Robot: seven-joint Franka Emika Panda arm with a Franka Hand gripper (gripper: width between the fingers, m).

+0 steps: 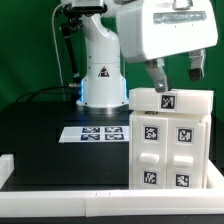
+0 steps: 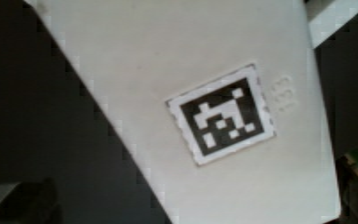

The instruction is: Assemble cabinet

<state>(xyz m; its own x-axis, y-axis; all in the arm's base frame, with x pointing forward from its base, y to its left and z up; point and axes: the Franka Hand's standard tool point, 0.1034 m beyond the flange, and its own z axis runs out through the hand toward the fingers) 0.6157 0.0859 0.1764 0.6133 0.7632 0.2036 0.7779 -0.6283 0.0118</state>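
Cabinet: smooth white panelled plastic box

We find the exterior view brightly and evenly lit. The white arm housing is nearly blown out, and the cabinet shows only soft grey shading between its panels. The black table swallows detail, and a bluish glow marks the arm's base. Both pictures are coarse and soft. In the wrist view we see the cabinet's face dimmer and greyish, and its tag is blurred at the edges.
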